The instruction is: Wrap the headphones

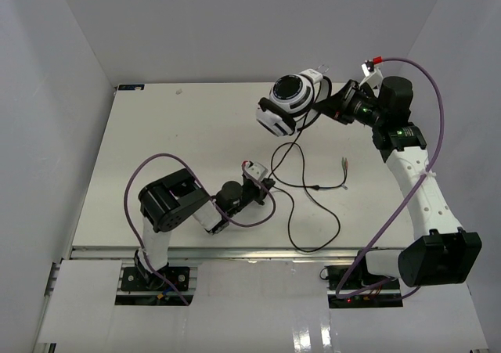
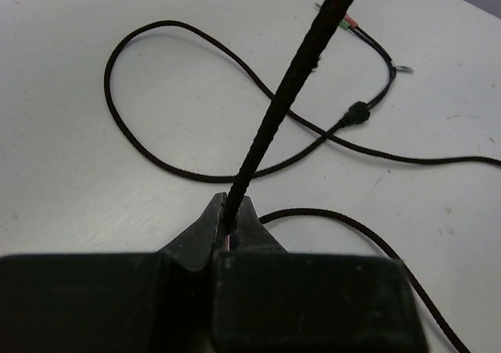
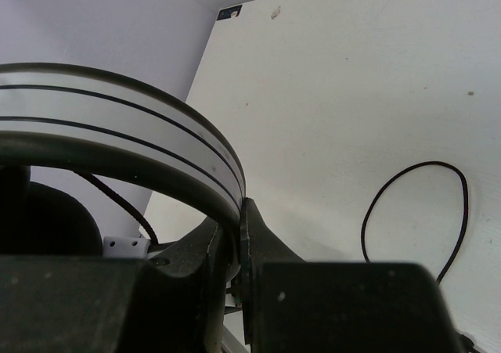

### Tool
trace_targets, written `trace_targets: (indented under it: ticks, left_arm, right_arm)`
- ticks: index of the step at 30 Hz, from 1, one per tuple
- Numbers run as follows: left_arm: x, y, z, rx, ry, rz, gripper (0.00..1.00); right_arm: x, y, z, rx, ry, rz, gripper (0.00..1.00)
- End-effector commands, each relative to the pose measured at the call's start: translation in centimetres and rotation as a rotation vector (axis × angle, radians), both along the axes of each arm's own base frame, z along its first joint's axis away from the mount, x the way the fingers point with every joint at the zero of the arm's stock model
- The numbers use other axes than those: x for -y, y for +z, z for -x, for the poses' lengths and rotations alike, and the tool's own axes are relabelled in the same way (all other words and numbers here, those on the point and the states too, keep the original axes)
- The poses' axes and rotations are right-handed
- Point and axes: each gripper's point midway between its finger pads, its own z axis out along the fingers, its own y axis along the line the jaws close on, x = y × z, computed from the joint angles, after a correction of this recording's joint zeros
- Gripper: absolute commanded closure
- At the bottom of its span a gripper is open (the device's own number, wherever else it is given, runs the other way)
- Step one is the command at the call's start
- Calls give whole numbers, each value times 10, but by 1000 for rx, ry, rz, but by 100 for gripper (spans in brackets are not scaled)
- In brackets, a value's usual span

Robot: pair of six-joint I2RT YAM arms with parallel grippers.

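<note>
The white-and-black headphones point(image 1: 288, 101) hang above the far right part of the table, with my right gripper point(image 1: 322, 107) shut on their headband point(image 3: 117, 126). In the right wrist view the right gripper point(image 3: 241, 221) pinches the band's white-and-black edge. The thin black cable point(image 1: 291, 212) drops from the earcups and loops across the table. Near the table's middle, my left gripper point(image 1: 267, 186) is shut on the cable. In the left wrist view the left gripper point(image 2: 232, 220) clamps the cable point(image 2: 301, 63), which rises taut from the jaws. A small inline connector point(image 2: 354, 117) and the cable's plugs lie beyond.
The white table point(image 1: 156, 149) is enclosed by white walls at the left, back and right. Slack cable loops point(image 2: 149, 145) lie on the table in front of the left gripper. Purple arm cables point(image 1: 427, 118) arc over both arms.
</note>
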Motion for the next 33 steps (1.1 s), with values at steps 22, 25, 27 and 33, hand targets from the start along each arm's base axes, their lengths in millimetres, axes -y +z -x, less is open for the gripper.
trace_targets:
  ticks: [22,25,27,33]
  left_arm:
    - [-130,124,-58,-144,-132,-85,100]
    - [-122,160,-59,-219,-216,-77,100]
    - [-115,177,-53,-263,-278,-53,100]
    - [-94,218,-7,-452,-515,97,100]
  right_arm:
    - [20,-1,55,616,328,706,92]
    - [34,-27,40,632,259,902,92]
    - [38,-37,33,656,221,1004,92]
    - [52,-38,0,702,-43,1246,92]
